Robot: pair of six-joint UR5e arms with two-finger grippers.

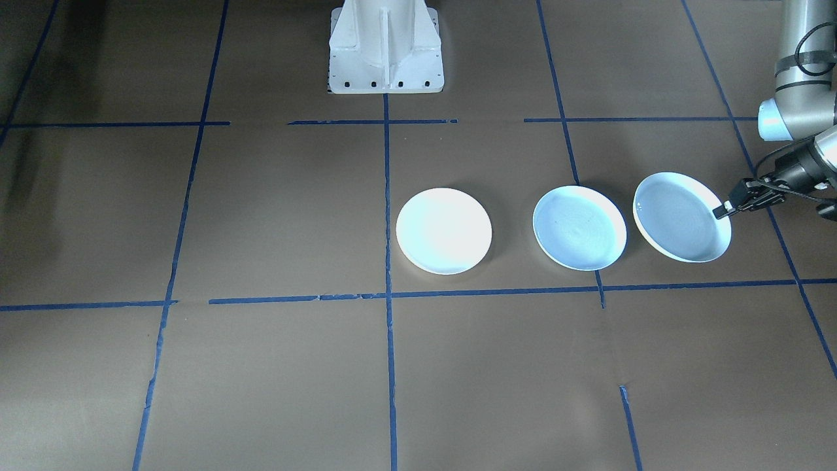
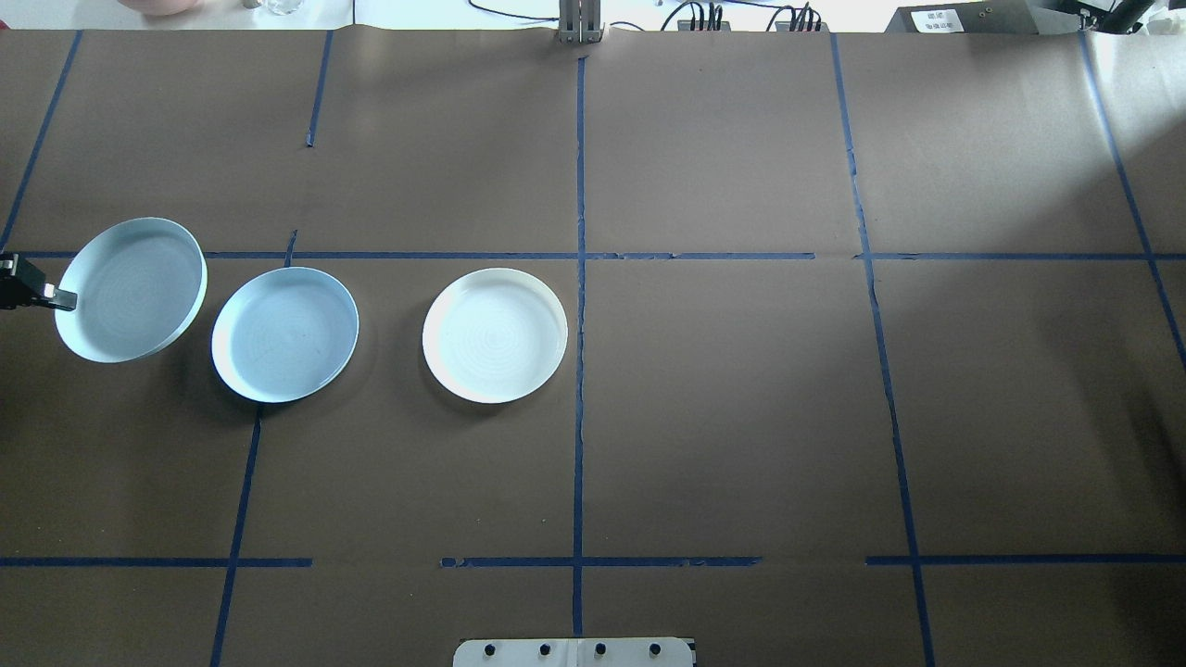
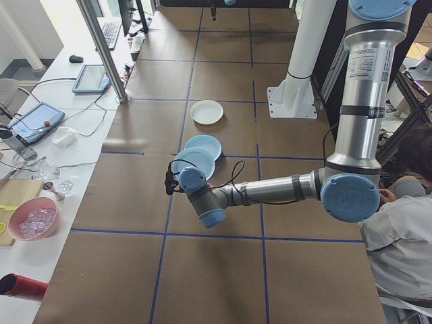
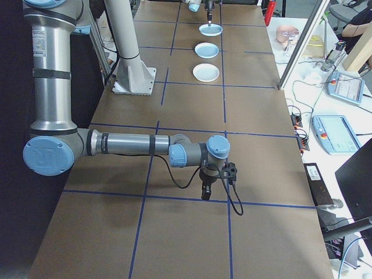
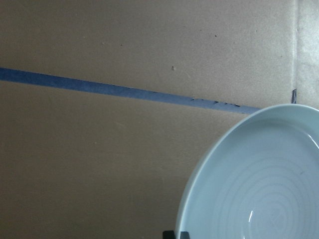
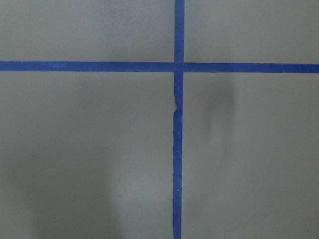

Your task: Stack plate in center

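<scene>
two pale blue plates (image 1: 682,217), white plate (image 1: 444,230)

No text is readable, as far as visible.

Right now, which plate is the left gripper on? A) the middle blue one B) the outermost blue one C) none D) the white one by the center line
B: the left gripper pinches the rim of the outermost blue plate, which sits tilted beside the middle blue plate.

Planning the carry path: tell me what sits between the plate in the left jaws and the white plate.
One light blue plate lies on the table between the held blue plate and the white plate, clearest in the overhead view.
</scene>
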